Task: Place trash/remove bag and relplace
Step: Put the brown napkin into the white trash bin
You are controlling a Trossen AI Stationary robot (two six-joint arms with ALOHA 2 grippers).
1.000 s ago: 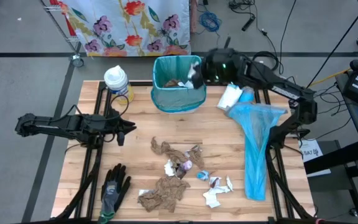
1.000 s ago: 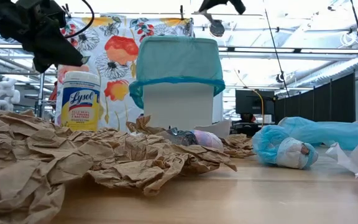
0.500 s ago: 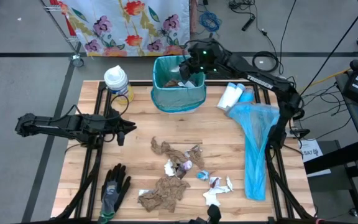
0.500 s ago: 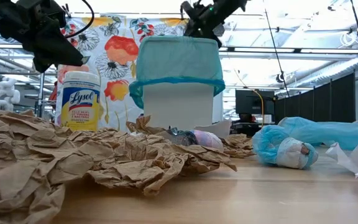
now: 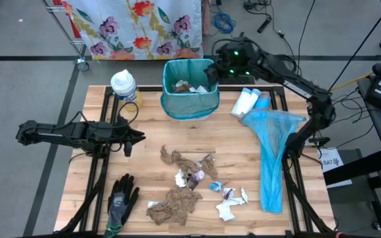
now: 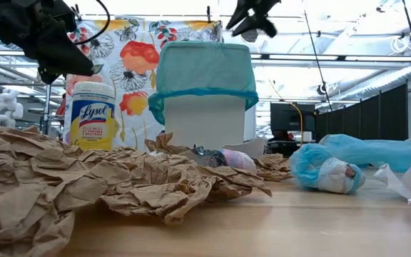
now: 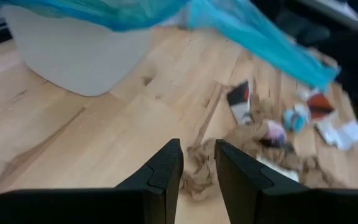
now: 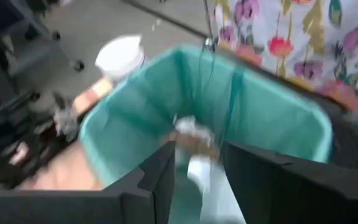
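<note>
The bin [image 5: 189, 92], lined with a teal bag [image 8: 135, 118], stands at the table's far middle. Brown paper [image 5: 182, 85] and a white scrap [image 5: 202, 88] lie inside it. My right gripper [image 8: 199, 180] hovers open above the bin's far right rim [image 5: 211, 66], with nothing held. More trash lies on the table's near middle: brown paper towels [image 5: 175, 203], white scraps [image 5: 231, 202] and wrapper balls [image 5: 215, 186]. My left gripper [image 5: 135, 138] waits open over the table's left side, its fingers [image 7: 166, 168] empty.
A Lysol canister [image 5: 124, 86] stands left of the bin. Two white rolls with blue ends and a spare blue bag [image 5: 273, 155] lie on the right side. A black-and-grey glove [image 5: 121, 199] lies near the front left. Bare wood shows between the bin and the trash pile.
My right gripper carried a white scrap over the bin, opened and let it go. The scrap now lies in the bin. The gripper has then drawn back toward the bin's far right rim.
</note>
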